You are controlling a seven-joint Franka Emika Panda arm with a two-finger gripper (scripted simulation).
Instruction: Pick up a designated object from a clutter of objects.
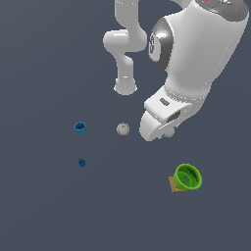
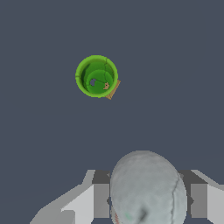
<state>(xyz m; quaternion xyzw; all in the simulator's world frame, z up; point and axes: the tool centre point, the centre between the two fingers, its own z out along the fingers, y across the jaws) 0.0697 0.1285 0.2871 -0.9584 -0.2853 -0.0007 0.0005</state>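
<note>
**Grey lump between the jaws**

The gripper (image 2: 146,201) stands with the pale grey-white lump (image 2: 146,190) between its fingers (image 2: 100,200), which sit tight on either side, so it looks clamped on the lump. In the exterior view only a sliver of the lump (image 1: 169,131) shows under the hand, near the beige ball (image 1: 123,129) and well apart from the green bowl (image 1: 188,177), blue cup (image 1: 80,128) and dark blue piece (image 1: 81,162). Whether it is off the floor I cannot tell. It looks small, light and rigid, with a rounded, faintly rough surface; a round shape can roll out, so the hold belongs across its widest middle
</note>
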